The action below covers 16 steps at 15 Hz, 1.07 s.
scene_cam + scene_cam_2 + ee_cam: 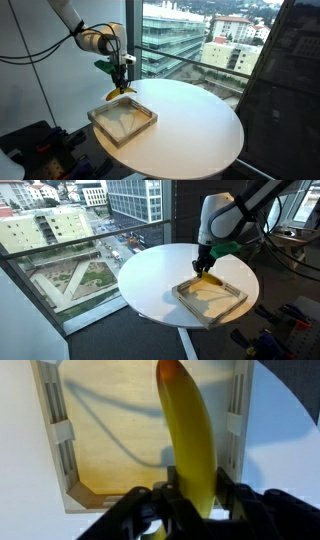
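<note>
My gripper [121, 84] is shut on a yellow banana [190, 440] and holds it above a shallow wooden tray [140, 127]. In the wrist view the banana runs up the middle of the picture, between my black fingers [190, 500], with the tray's wooden floor [110, 440] below it. In both exterior views the banana [203, 273] is roughly level, well above the tray [228, 308]. The tray holds nothing else.
The tray sits on a round white table [205, 125], [150, 275] next to a large window with buildings outside. Cables and dark equipment [35, 145] lie beside the table.
</note>
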Available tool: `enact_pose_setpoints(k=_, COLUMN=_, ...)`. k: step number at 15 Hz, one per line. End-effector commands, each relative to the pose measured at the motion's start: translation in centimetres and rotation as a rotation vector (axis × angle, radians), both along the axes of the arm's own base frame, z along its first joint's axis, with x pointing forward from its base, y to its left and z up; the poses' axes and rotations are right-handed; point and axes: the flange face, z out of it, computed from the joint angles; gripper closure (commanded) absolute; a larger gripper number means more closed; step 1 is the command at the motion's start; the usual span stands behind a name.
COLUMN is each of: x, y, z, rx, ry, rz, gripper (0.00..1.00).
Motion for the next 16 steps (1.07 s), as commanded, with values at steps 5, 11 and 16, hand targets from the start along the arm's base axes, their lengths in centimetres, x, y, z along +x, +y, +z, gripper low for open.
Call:
enact_pose_setpoints(k=5, x=-1.3, y=-1.4, z=-1.8, rx=0.017, ry=0.018, rz=-0.001, gripper=0.84)
enact_pose_setpoints(k=11, x=-1.8, y=-1.4, z=-3.3, rx=0.014, ry=-0.003, rz=0.007, gripper=0.84)
enact_pose_setpoints(k=16, x=-2.0, y=-1.6, z=-5.0, rx=0.015, ry=0.002, rz=0.01, gripper=0.84)
